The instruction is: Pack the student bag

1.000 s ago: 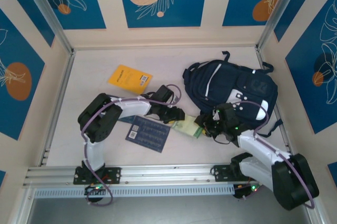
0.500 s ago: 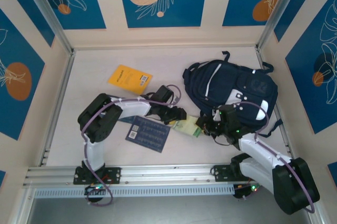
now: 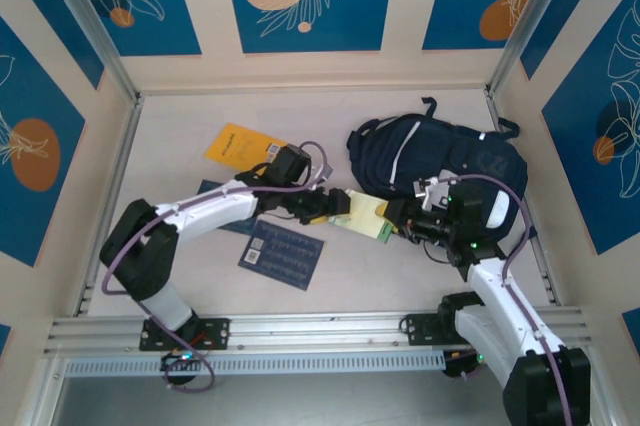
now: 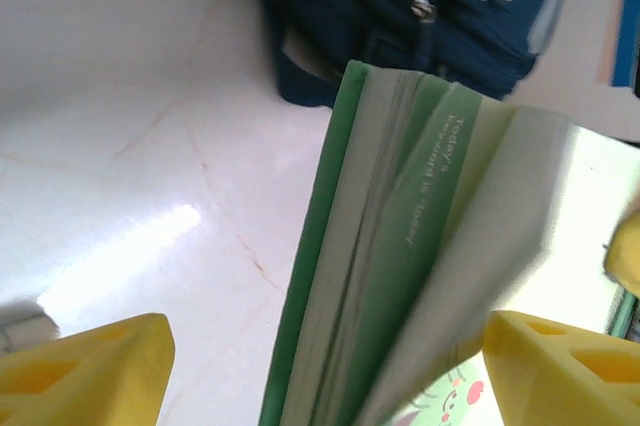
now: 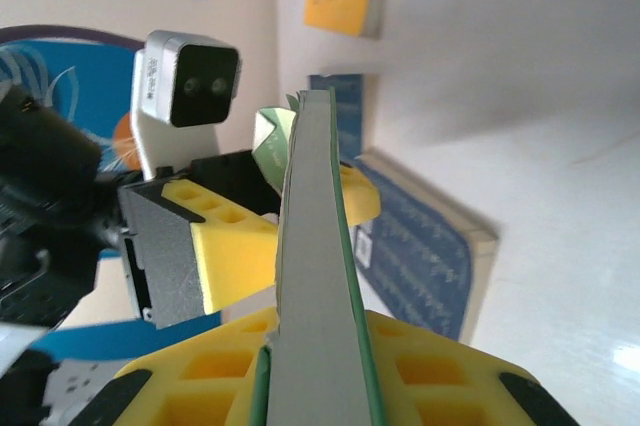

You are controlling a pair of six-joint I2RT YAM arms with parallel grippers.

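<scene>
The large dark navy fabric backpack (image 3: 425, 146) bears white stripes, the green-covered paperback book (image 3: 366, 216) shows pale pages, the thin booklet (image 3: 240, 144) at ten o'clock is orange-yellow, the flat dark blue book (image 3: 283, 254) carries pale marks, and the foam finger pads (image 4: 85, 366) are yellow.

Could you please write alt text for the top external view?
At centre, the right end effector grips one end of a green book while the left end effector stands open at the other. The navy student bag lies just behind; a yellow book and a blue book lie farther left.
</scene>
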